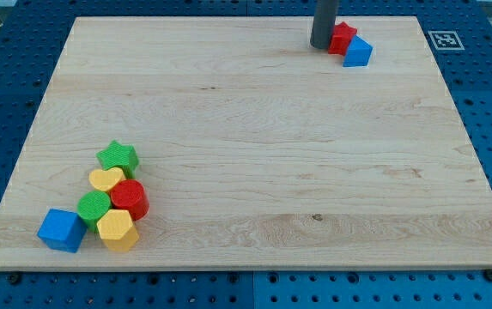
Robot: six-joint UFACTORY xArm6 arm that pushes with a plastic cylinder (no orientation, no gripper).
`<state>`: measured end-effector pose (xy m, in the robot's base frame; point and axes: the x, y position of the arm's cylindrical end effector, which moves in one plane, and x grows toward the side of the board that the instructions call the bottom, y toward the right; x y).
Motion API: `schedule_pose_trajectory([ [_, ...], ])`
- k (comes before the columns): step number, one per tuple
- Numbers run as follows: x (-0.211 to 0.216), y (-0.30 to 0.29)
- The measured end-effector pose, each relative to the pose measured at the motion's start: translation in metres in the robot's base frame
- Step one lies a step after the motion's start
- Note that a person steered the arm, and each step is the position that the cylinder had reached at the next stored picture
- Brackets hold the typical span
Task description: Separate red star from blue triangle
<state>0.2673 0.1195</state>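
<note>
The red star lies near the view's top right on the wooden board. The blue triangle sits just below and to the right of it, touching it. My tip stands at the red star's left side, touching or nearly touching it. The rod hides part of the star's left edge.
A cluster sits at the view's bottom left: a green star, a yellow heart, a red cylinder, a green block, a yellow hexagon and a blue cube. The board's top edge runs close above the star.
</note>
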Motion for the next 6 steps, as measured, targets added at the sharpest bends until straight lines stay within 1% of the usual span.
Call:
schedule_pose_trajectory([
  [1,0.015,0.000],
  [3,-0.018,0.012],
  [5,-0.018,0.041],
  [6,-0.013,0.041],
])
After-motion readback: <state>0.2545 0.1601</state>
